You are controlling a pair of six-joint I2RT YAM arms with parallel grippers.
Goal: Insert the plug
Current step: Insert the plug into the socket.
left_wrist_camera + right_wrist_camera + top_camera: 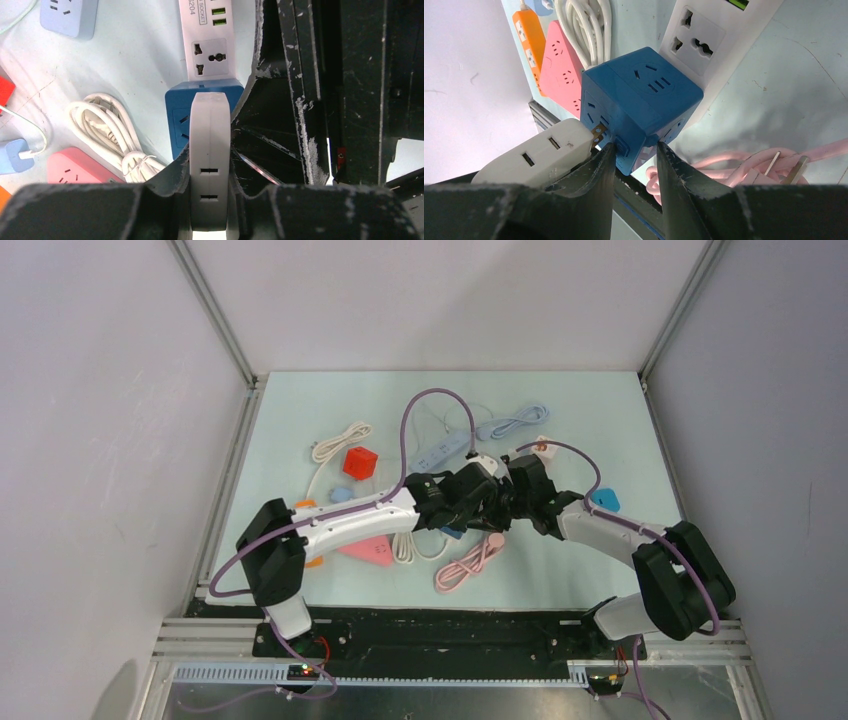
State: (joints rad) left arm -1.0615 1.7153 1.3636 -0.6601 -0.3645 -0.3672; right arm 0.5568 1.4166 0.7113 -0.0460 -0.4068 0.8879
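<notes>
The left gripper [210, 175] clamps the white plug [210, 120] edge-on, aiming its prongs [598, 133], not yet entered, into the blue cube socket [644, 95], which the right gripper [634, 165] pinches at its near corner as a brace, mid-table beside the white power strip [696, 35].

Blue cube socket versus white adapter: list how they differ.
The blue cube socket is boxy with pin holes; the white adapter is flat and rounded, with two slots. The right gripper clamps the cube, the left gripper the adapter. Both are held, meeting at the prongs.
</notes>
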